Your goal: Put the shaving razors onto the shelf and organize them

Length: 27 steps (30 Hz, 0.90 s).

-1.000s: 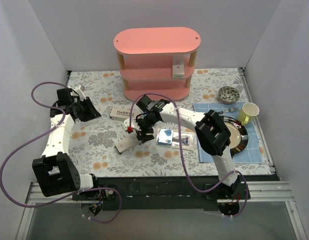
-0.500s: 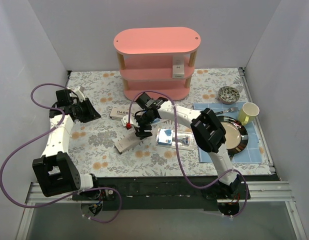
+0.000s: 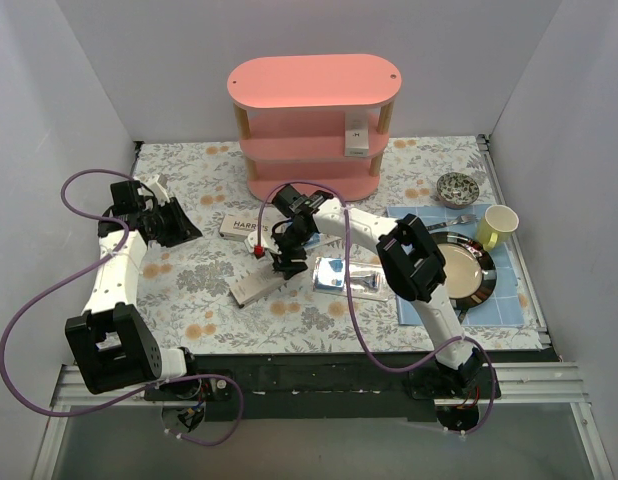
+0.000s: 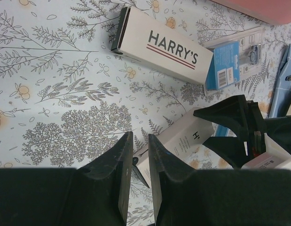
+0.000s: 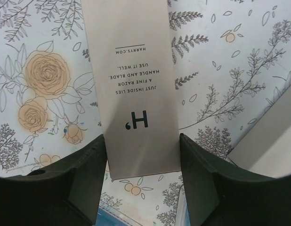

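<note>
right gripper (image 5: 141,155) sits wide, fingers astride a white razor box (image 5: 133,84) flat on the table left of the blister pack (image 3: 351,277), already pinched; left gripper (image 4: 140,155) narrow and empty; next lift, carry to shelf (image 3: 311,130).

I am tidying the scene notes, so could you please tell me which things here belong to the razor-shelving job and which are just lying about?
Belonging to the job:
- pink shelf, one white box already on it
- Harry's box lying flat
- second Harry's box, between the right gripper's fingers
- blister pack

Lying about:
- yellow cup
- metal plate
- small bowl
- fork
</note>
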{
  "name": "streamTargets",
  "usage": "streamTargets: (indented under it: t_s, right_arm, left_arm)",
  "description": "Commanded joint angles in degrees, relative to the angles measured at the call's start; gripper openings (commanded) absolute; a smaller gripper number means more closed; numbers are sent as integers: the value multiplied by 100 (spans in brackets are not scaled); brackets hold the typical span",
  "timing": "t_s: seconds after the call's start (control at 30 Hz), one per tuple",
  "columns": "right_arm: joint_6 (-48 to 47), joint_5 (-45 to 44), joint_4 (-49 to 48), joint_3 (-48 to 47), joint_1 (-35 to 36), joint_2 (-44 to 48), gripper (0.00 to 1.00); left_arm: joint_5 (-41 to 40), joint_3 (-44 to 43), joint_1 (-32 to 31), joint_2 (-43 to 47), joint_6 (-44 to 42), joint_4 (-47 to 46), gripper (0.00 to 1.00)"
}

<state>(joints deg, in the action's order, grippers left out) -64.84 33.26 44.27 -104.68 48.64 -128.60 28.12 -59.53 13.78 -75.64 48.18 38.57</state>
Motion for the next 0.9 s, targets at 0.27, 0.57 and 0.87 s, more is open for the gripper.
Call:
streamTargets:
  t_s: [0.27, 0.57, 0.87]
  right_arm:
    - [3623, -336, -259, 640, -13, 1079, 38]
    - [5865, -2428, -2114, 1925, -74, 3226, 29]
    - [7327, -4774, -2274, 1171, -118, 3350, 1]
  left_arm:
    - [414, -76, 37, 75, 112, -42, 19]
    - [1, -515, -832, 199, 112, -314, 18]
    - [-61, -1192, -1307, -407, 42, -403, 18]
